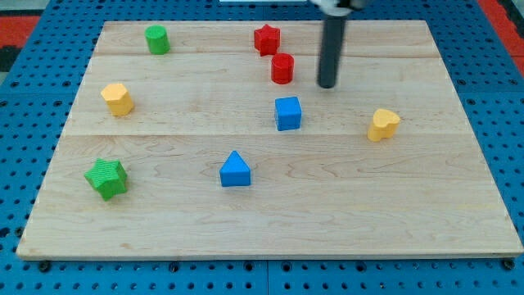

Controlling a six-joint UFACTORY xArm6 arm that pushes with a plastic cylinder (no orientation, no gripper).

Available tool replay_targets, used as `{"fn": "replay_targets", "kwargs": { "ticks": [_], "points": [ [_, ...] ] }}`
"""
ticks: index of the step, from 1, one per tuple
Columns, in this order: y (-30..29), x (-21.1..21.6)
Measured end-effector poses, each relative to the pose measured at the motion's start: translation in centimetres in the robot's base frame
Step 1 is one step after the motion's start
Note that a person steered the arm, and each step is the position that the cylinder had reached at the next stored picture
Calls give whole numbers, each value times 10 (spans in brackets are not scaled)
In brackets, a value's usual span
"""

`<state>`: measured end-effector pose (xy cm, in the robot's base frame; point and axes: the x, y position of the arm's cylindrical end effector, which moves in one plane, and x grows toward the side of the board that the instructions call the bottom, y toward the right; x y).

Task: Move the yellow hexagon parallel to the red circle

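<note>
Dark rod upright, entering from the view's top (mount cropped), my tip (pixel 327 85) on the board

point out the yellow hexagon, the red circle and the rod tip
yellow hexagon (pixel 118 98), camera view, middle of its top face
red circle (pixel 282 67), camera view, middle of its front side
my tip (pixel 327 84), camera view, very bottom end of the dark rod, just right of the red circle

A pale wooden board (pixel 270 221), made of several planks joined side by side, fills most of the view. It lies on a blue surface (pixel 24 106) with regular rows of small holes (like a pegboard). A red strip (pixel 501 15) shows at the view's top right corner. The light is even and soft.
</note>
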<state>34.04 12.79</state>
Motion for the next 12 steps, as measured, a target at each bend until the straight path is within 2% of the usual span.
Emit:
{"fn": "replay_targets", "kwargs": {
  "ticks": [1,2,3,4,5,6,7,8,9,10,11,12],
  "points": [
    [-45,-23],
    [-118,-11],
    [-122,-11],
    [-126,14],
    [-229,38],
    [-242,94],
    [-345,111],
    [-400,89],
    [-388,52],
    [-318,33],
    [-207,38],
    [-160,34]
  ]
}}
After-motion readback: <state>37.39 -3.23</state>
